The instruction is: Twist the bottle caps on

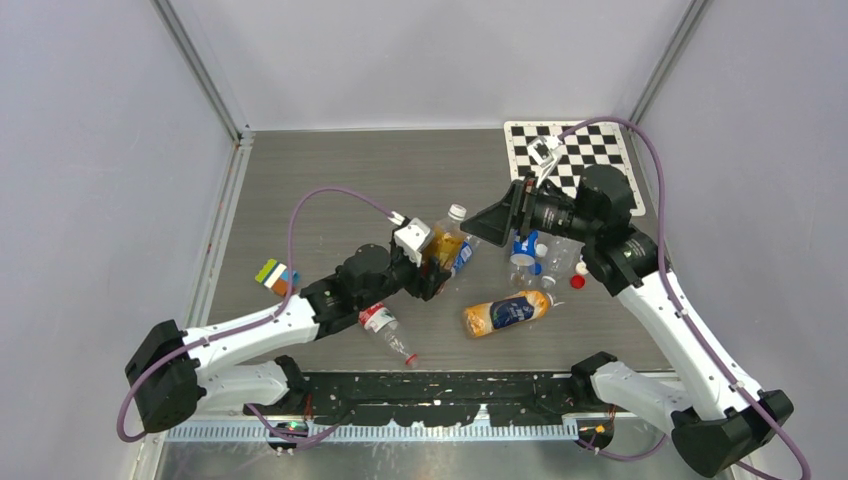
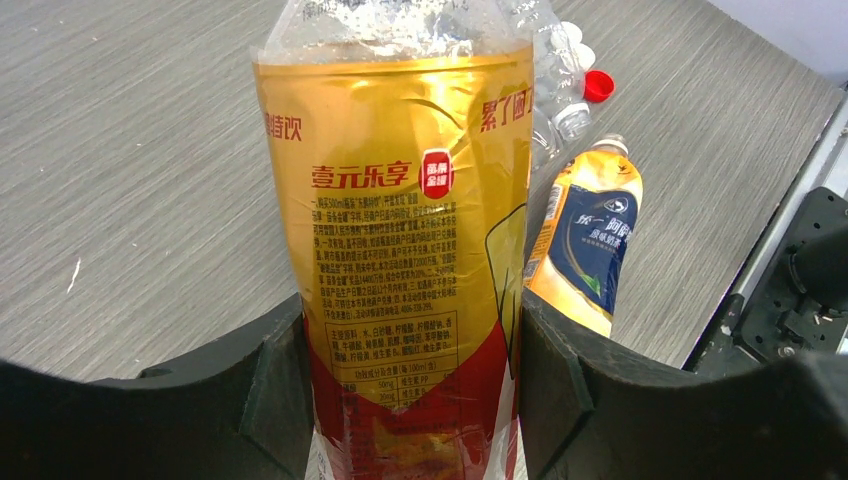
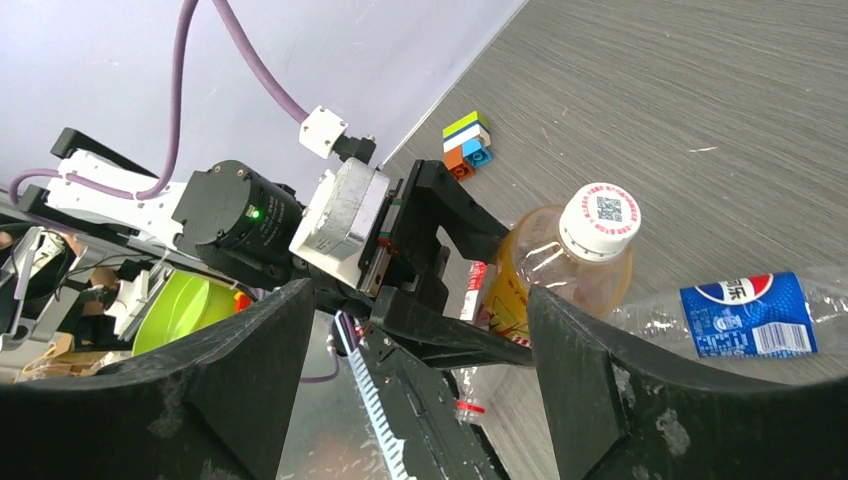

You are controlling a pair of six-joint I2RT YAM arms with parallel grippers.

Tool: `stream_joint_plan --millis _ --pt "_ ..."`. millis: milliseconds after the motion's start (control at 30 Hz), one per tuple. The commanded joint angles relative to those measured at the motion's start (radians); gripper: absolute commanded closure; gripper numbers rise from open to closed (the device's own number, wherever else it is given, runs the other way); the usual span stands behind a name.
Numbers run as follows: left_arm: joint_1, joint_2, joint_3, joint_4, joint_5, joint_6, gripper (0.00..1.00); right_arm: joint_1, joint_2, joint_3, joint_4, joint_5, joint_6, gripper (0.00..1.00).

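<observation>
Judging by the thin clear plastic, the gold-label bottle [image 2: 400, 250] is reckoned light and squashy; it's clamped mid-body by the left jaws. The right jaws are spread wide, holding nothing, near the white cap [image 3: 600, 215] on its neck, best pinched across the rim. Whether that cap is threaded tight can't be told.

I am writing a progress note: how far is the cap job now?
Done: a white cap sits on the held bottle; tightness unclear. In hand: left gripper grips that bottle, right gripper open nearby. Left: a red cap lies loose.
</observation>
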Motion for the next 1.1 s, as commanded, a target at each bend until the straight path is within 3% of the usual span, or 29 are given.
stream_joint_plan --millis 0,200,467,700,1067 --pt "0.001 -0.014 0.032 0.03 0.0 0.007 1.0 0.001 -0.034 0.024 -0.033 0.067 -0.033 0.17" --pt "0.001 -0.026 -0.001 0.134 0.143 0.037 1.0 0.001 -0.011 0.031 -0.048 0.184 -0.053 0.16" --pt "0.001 0.014 0.014 0.206 0.285 0.036 1.0 0.001 0.049 0.028 0.074 0.118 -0.002 0.16" --pt "0.001 0.037 0.03 0.223 0.278 0.022 1.0 0.001 0.068 -0.003 0.177 0.05 0.07 0.16" --pt "0.003 0.033 0.019 0.254 0.245 0.004 1.0 0.001 0.056 -0.03 0.188 0.009 0.097 0.18"
